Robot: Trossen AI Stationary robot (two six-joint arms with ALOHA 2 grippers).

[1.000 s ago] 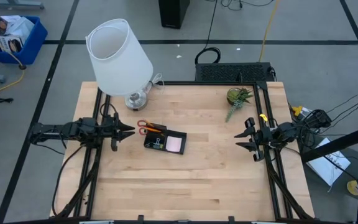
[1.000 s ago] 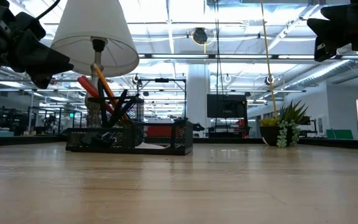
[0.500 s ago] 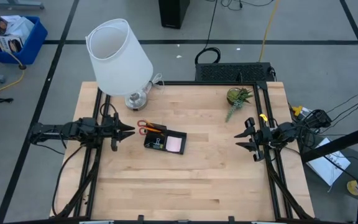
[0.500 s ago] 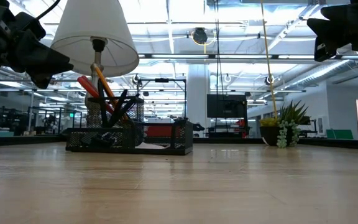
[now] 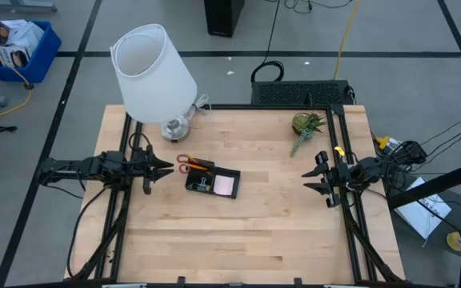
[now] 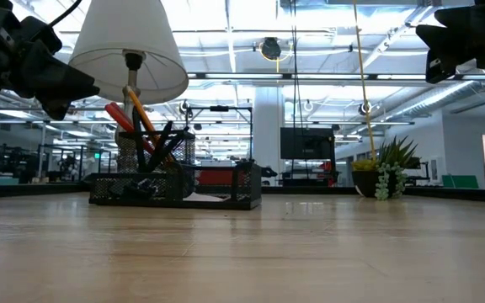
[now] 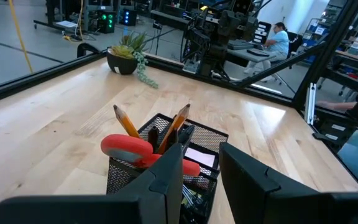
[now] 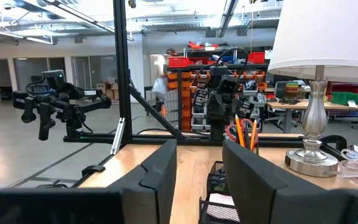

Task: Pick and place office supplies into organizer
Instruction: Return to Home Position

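The organizer (image 5: pixel 238 184) sits on the worktop (image 5: pixel 238 240) left of centre, in front of the lamp (image 5: pixel 152 72). Its tall mesh section holds the red-handled scissors (image 7: pixel 126 147), 2 orange pencils (image 7: pixel 124 119) and black pens (image 7: pixel 186 133). The pink sticky-note pad (image 5: pixel 225 186) lies in the low compartment.

The left gripper (image 5: pixel 166 170) hovers just left of the organizer, its fingers (image 7: pixel 169 177) apart and empty. The right gripper (image 5: pixel 306 181) waits near the worktop's right edge, fingers also apart.

These supplies look light and stiff. The round pencils and pens would likely roll or pivot, so mid-shaft is the safest hold. The scissors seem heavier at the handles and are best taken near them. The flat pad needs pinching across opposite edges. The mesh organizer looks light and may slide if nudged.
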